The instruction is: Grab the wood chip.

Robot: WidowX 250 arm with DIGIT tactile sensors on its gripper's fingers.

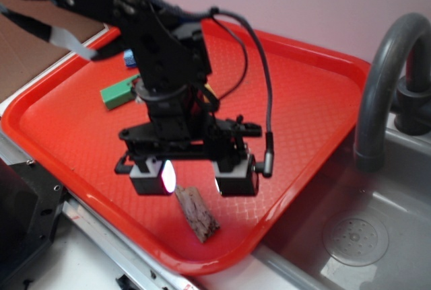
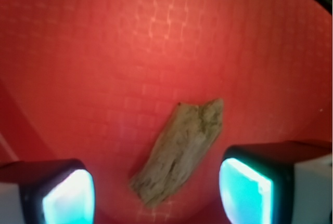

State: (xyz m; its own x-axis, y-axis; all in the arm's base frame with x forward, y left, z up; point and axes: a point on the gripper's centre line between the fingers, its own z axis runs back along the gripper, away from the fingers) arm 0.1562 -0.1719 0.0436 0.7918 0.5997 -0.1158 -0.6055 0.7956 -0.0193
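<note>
The wood chip (image 1: 198, 213) (image 2: 179, 151) is a flat brown-grey sliver with streaky grain, lying on the red tray (image 1: 296, 95) near its front edge. My gripper (image 1: 193, 177) (image 2: 156, 195) hangs just above the chip's near end and is open. In the wrist view the chip lies slantwise in the gap between the two glowing pads (image 2: 67, 195), touching neither. Nothing is held.
A green block (image 1: 120, 93) and a small blue object (image 1: 130, 57) lie on the tray behind my arm. A grey sink (image 1: 357, 239) with a curved faucet (image 1: 387, 68) sits right of the tray. Brown cardboard (image 1: 27, 48) is at far left.
</note>
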